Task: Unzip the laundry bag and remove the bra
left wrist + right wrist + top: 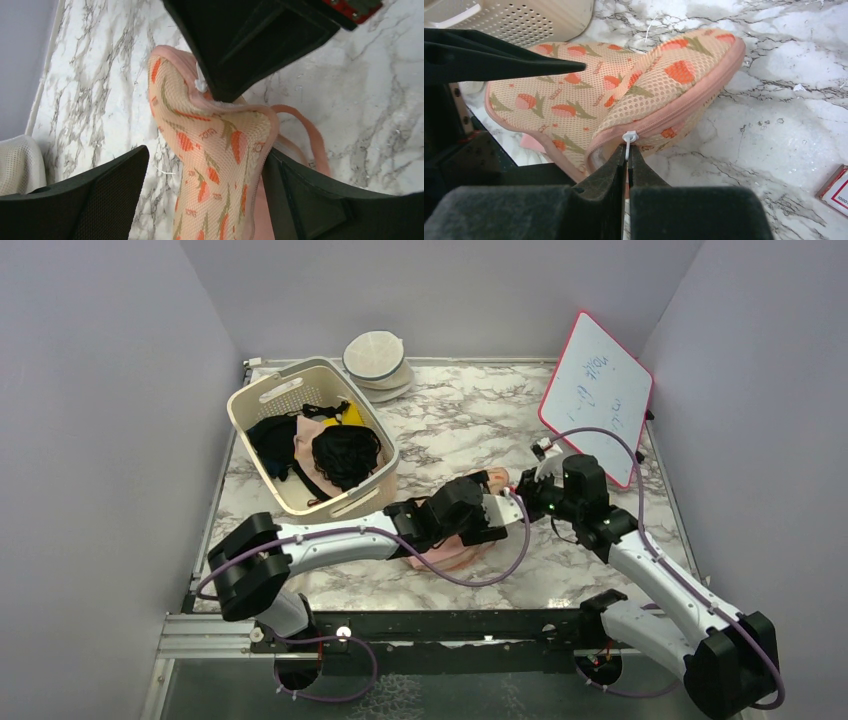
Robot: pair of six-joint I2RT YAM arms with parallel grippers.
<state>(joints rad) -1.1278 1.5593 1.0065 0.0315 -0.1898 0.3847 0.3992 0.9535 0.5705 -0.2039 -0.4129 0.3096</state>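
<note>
Laundry bag (pixel 574 95) lies on counter (pixel 460 420) centre-front, just right of the basket (pixel 262 400), w/ both arms meeting over it. R fingers (pixel 644 175) are pinched tight on the white zip pull (pixel 629 136) at the bag's edge seam, tips pressed together w/ the tab between them. Zip looks shut from the pull round the far lobe; small gap in the seam on the near side of the pull. L fingers (pixel 310 200) are spread wide, straddling one lobe of the bag. One touches the bag's side, the other is apart from it w/ bare counter between, so no clamp. That lobe stands up on edge between them, mesh w/ red-green print facing the L wrist cam. Pink strap (pixel 312 137) loops out on the counter beside the bag, touching its edge; can't tell what it joins. Basket holds black garments (pixel 345 455) + smth pink. Cream domed cases (pixel 375 358) are stacked at back of counter. Whiteboard (pixel 597 400) leans at back right, well apart from the bag
</note>
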